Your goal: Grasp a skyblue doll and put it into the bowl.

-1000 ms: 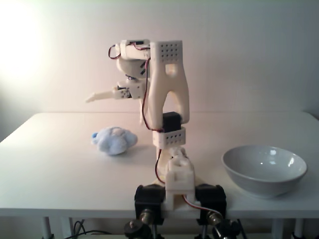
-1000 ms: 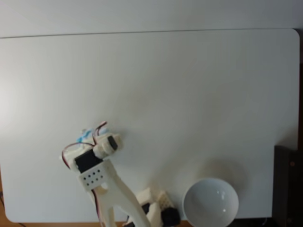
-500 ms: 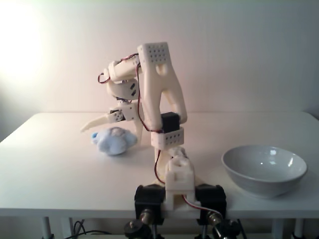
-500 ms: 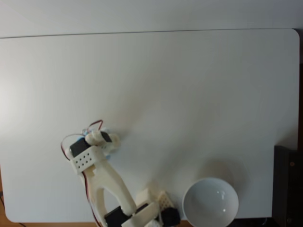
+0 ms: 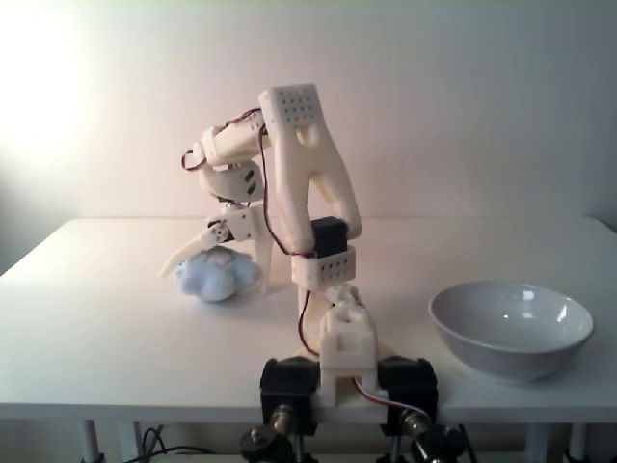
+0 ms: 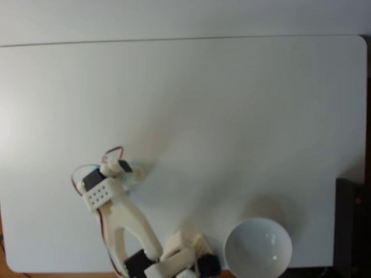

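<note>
— What can't be made out?

— From above, my own arm (image 6: 113,202) covers nearly all of the skyblue doll (image 6: 131,180); a sliver shows. My fingers (image 5: 181,260) blur into the doll (image 5: 220,276) in the front view, so their gap is unclear.

— And cut off?

— The counter (image 6: 232,116) at the left and bottom edges.

Open table (image 6: 232,116) between doll (image 5: 220,277) and bowl (image 6: 257,248); arm base (image 5: 344,352) possibly intrudes.
</note>
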{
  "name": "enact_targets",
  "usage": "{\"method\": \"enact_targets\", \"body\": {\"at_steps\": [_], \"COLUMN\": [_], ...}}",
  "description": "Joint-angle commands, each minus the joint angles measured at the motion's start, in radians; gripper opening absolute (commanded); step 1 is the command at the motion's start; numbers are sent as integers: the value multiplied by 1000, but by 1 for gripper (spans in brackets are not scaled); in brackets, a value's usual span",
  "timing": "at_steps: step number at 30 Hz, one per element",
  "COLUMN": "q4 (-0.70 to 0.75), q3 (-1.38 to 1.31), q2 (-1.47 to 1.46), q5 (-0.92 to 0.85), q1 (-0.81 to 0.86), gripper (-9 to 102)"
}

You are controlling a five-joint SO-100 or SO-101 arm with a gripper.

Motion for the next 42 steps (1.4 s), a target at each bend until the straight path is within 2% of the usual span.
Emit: {"method": "enact_targets", "body": {"at_steps": [1, 10, 12, 23, 30, 36, 42], "q4": [-46, -31, -29, 60, 219, 380, 459], "q3": [-3, 8, 11, -2, 9, 11, 11], "q2": [-21, 41, 95, 517, 885, 1155, 1299], "q5": [-11, -11, -3, 2, 5, 6, 6], "q1": [20, 11, 17, 61, 144, 293, 554], "gripper": [57, 7, -1, 1, 1, 1, 1]}}
